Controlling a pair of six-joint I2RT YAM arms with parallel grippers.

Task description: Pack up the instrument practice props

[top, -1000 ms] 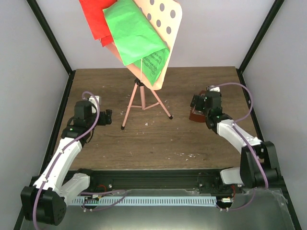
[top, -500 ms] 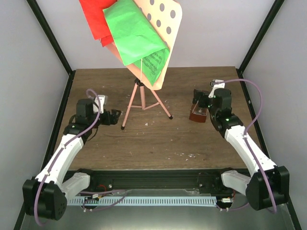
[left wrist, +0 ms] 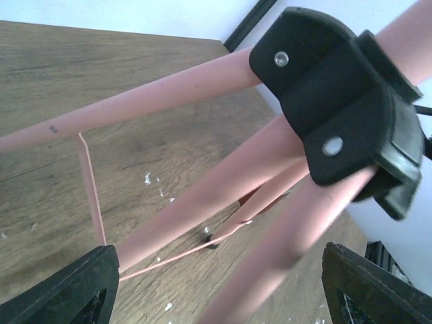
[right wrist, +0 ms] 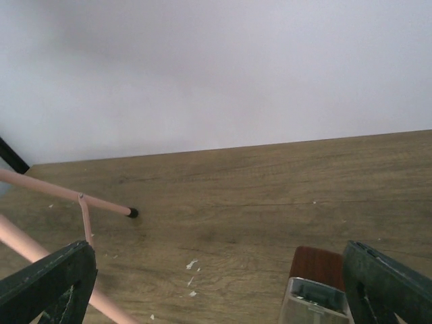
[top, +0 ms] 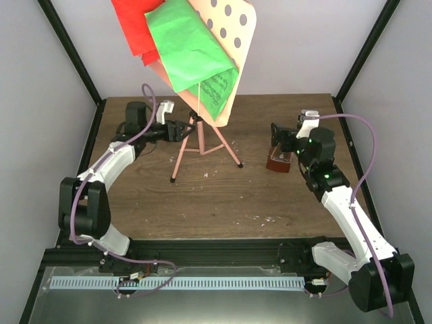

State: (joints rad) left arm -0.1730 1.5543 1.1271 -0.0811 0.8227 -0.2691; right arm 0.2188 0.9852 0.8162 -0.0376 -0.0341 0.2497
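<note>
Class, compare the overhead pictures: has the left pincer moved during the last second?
Yes. The left pincer has travelled toward the back wall and rightward, right up to the pink stand's tripod hub.

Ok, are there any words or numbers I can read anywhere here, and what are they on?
Nothing here can be read.
green music sheet: dark print near its lower corner, too small to read.
red sheet: no print shows.
pink stand: only round holes in its desk, no letters.
metronome: no label shows.
</note>
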